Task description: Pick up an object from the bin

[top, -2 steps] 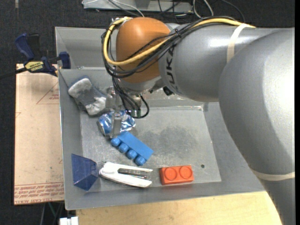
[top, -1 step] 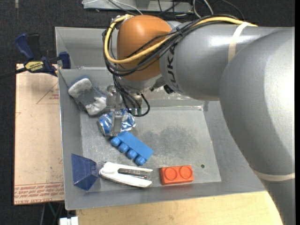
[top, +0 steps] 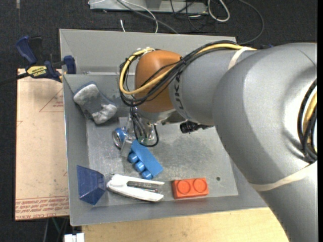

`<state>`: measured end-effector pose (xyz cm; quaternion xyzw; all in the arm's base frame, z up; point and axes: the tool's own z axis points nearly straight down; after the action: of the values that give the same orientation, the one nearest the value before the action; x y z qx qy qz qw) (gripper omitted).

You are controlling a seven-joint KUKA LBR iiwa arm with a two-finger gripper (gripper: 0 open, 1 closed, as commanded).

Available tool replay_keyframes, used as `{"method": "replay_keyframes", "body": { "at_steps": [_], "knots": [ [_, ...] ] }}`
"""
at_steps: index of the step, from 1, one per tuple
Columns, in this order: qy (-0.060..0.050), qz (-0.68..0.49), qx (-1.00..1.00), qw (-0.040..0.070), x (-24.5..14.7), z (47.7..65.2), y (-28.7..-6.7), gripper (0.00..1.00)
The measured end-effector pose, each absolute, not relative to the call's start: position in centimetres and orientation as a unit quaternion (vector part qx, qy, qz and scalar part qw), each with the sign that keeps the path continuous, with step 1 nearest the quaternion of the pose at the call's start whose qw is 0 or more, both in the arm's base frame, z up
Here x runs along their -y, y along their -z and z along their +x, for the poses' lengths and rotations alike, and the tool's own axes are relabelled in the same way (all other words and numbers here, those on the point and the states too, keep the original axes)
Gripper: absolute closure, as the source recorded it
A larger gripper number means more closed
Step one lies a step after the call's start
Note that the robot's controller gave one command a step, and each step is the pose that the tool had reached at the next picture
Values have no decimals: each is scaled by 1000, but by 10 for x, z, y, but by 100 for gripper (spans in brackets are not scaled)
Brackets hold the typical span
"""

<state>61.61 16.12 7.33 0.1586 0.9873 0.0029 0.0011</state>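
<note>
Reaching in from the frame's right, the big grey arm (top: 242, 95) hangs over the grey metal bin (top: 199, 155). Its gripper (top: 143, 135) is at the bin's middle, just above the upper end of a blue plastic studded brick (top: 145, 161); open or closed, I cannot tell. A small blue-and-silver round piece (top: 120, 137) lies just left.

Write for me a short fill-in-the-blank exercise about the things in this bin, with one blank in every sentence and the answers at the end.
1. The brick just below the claw in the view is ___.
2. The tool between the pyramid and the orange brick is ___.
3. The grey lump lies near the far ___ corner of the bin in the view.

Missing words: blue; white; left.
</note>
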Motion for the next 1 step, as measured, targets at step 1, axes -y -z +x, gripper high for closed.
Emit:
{"method": "replay_keyframes", "body": {
  "at_steps": [1],
  "knots": [
    [-2, 27, -1000, 3, -155, 618, -120, 0]
  ]
}}
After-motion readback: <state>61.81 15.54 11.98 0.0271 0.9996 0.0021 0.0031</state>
